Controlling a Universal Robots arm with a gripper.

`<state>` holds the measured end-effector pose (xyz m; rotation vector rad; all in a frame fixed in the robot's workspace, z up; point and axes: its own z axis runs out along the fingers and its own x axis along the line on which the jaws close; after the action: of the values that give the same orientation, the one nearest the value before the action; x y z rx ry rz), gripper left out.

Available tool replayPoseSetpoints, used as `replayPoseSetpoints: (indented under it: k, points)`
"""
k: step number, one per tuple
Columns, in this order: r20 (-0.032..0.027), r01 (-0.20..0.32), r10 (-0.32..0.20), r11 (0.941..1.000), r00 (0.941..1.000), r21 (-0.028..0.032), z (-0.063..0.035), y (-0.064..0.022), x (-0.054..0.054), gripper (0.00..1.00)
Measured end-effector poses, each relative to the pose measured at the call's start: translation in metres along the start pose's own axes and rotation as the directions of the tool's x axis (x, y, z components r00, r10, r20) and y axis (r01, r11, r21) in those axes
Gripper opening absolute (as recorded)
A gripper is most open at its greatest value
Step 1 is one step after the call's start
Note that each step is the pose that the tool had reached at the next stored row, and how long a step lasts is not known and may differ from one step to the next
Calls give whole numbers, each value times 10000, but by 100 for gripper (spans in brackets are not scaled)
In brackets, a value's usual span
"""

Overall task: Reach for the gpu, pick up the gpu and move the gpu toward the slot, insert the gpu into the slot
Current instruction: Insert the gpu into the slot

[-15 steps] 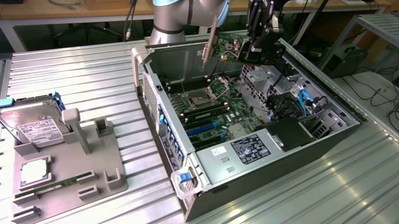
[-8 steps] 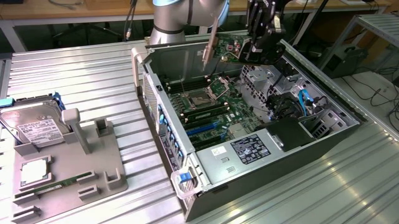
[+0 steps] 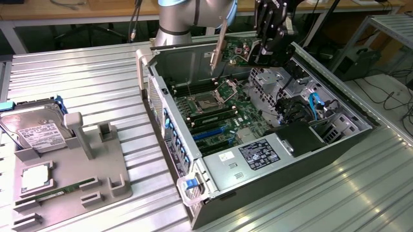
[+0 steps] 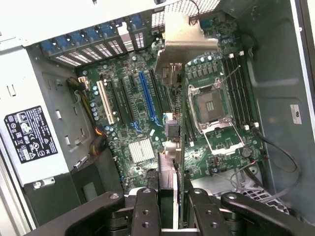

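My gripper (image 3: 260, 48) hangs above the open computer case, shut on the gpu (image 3: 237, 50). The card is held upright, its long silver bracket (image 3: 219, 44) pointing down towards the motherboard (image 3: 216, 113). In the wrist view the gpu (image 4: 180, 147) runs edge-on away from the black fingers (image 4: 146, 212), and its bracket (image 4: 185, 43) spreads out at the far end. The slot (image 4: 147, 98) is a long blue strip on the green board, beside the card's edge and apart from it. In the exterior view the blue slot (image 3: 208, 135) lies low on the board, well below the card.
The case's walls (image 3: 150, 92) and drive cage (image 3: 258, 154) ring the board. A CPU socket (image 4: 214, 105), memory slots (image 4: 240, 91), a white slot (image 4: 104, 101) and a heatsink (image 4: 141, 150) sit around the blue slot. A grey fixture (image 3: 96, 169) with a hard drive (image 3: 36, 128) stands at the exterior view's left.
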<state>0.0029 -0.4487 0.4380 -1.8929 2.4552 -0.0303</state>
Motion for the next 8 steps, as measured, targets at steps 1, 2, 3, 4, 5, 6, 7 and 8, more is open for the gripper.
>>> replayPoseSetpoints:
  k: [1, 2, 3, 4, 5, 6, 7, 8]
  points:
    - [2, 58, -58, 10000, 10000, -1, 0, -1, 2, 27]
    - [4, 120, -120, 9999, 9999, -2, 0, -1, 4, 27]
    - [11, 274, -274, 9996, 9996, -6, 0, -2, 9, 27]
    - [15, 372, -372, 9993, 9993, -7, 0, -3, 12, 27]
    - [18, 434, -434, 9991, 9991, -9, 0, -3, 13, 27]
    - [21, 507, -507, 9987, 9987, -10, 0, -4, 15, 27]
    - [24, 571, -571, 9984, 9984, -11, 0, -4, 16, 27]
    - [26, 629, -629, 9980, 9980, -12, 0, -4, 17, 27]
